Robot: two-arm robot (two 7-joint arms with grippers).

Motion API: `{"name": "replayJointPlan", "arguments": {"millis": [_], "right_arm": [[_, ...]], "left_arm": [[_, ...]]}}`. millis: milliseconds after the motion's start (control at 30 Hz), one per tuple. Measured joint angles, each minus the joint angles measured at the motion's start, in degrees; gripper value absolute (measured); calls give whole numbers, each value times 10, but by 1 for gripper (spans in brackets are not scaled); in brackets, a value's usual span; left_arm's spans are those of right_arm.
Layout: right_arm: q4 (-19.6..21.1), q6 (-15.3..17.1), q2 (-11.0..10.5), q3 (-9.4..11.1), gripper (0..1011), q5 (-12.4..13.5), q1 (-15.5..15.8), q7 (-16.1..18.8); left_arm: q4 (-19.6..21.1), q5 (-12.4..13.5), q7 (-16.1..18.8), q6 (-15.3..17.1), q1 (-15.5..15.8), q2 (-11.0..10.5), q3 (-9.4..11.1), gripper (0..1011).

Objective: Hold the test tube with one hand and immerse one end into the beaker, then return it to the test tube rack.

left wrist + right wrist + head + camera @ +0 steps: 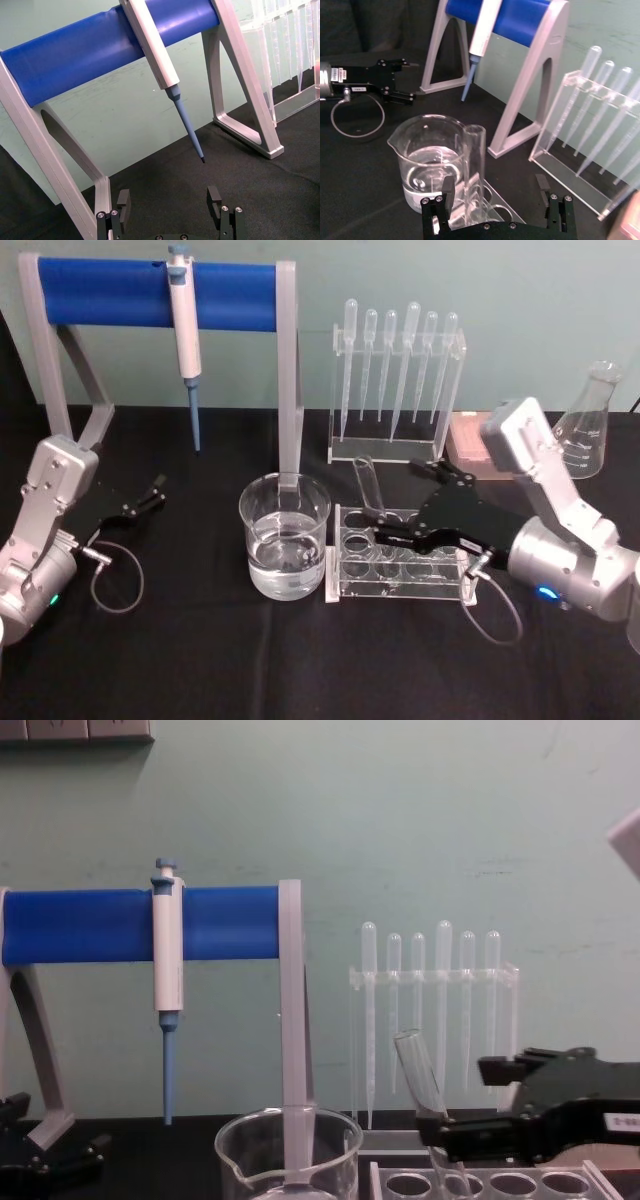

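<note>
At the far left of the head view our left gripper (154,492) is parked above the black table (250,660), fingers spread apart. In the upper left, a pipette (185,335) hangs from the blue-barred stand (110,295). At centre stands the beaker (252,530), part-full of clear liquid (285,562). Just to its right is the rack (400,588), and the tube (371,488) sits in one of its left holes, leaning, mouth up. Right of the tube our right gripper (396,502) hangs low over the rack, jaws wide and holding nothing. The tube stands just ahead of the gap, close to one finger, and we cannot tell whether they touch.

We judge the tube light, stiff, smooth and brittle, so it would slip from a loose grip and crack under a hard one. We would take it on the bare length above the rack and below the rim, with the pads square to its lean. Then we would close gently and draw it out along its own axis, so it does not lever against the hole.
</note>
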State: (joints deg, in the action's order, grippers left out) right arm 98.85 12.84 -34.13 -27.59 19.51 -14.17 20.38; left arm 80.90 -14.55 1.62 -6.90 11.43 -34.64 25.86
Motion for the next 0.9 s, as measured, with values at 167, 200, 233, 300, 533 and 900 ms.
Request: {"name": "replayJointPlan", "arguments": {"millis": [167,200,233,300,533,900], "right_arm": [[-8,11,16,-9,1002,-11,-15,9],[-12,13,22,-11,1002,-16,-19,11],[-12,13,22,-11,1002,-16,-19,11],[-23,17,33,-15,1002,-22,-28,16],[-40,22,47,-18,995,-34,-41,31],[-47,33,58,-7,734,-41,-44,43]], "left_arm": [[0,0,0,0,0,0,0,1000],[0,0,0,0,0,0,0,1000],[0,0,0,0,0,0,0,1000],[0,0,0,0,0,0,0,1000],[0,0,0,0,0,0,0,1000],[0,0,0,0,0,0,0,1000]]}}
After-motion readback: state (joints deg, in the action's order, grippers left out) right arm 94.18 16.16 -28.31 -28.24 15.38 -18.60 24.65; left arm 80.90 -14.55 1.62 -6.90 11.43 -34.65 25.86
